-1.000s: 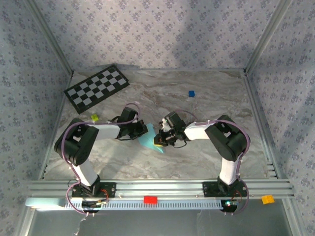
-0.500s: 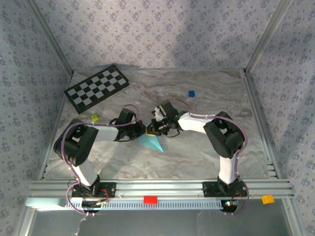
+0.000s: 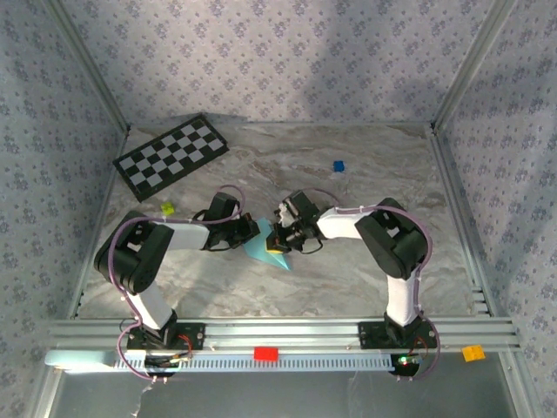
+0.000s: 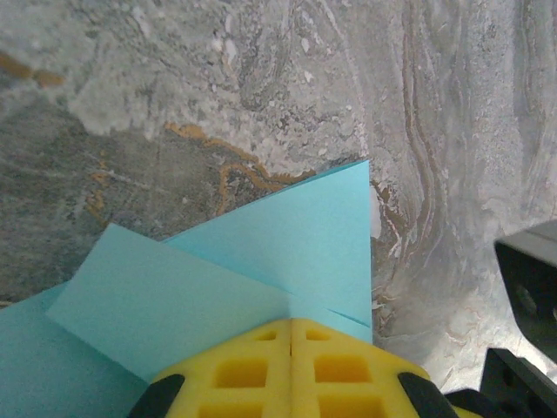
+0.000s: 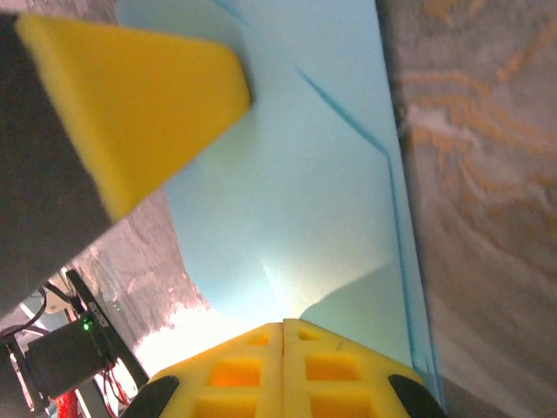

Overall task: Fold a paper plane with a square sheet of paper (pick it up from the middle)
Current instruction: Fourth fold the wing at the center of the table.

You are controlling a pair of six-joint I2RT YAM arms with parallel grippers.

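Left arm [image 3: 174,235] and right arm [image 3: 352,225] flank the paper [image 3: 261,250]; table [image 3: 348,283] rightward open.

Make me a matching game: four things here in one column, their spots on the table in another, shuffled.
Things:
1. checkerboard
2. blue cube
3. paper
4. red block

Places:
A. centre
B. near edge, middle
C. far left corner
D. far side, right of centre

Pairs: 1-C, 2-D, 3-A, 4-B
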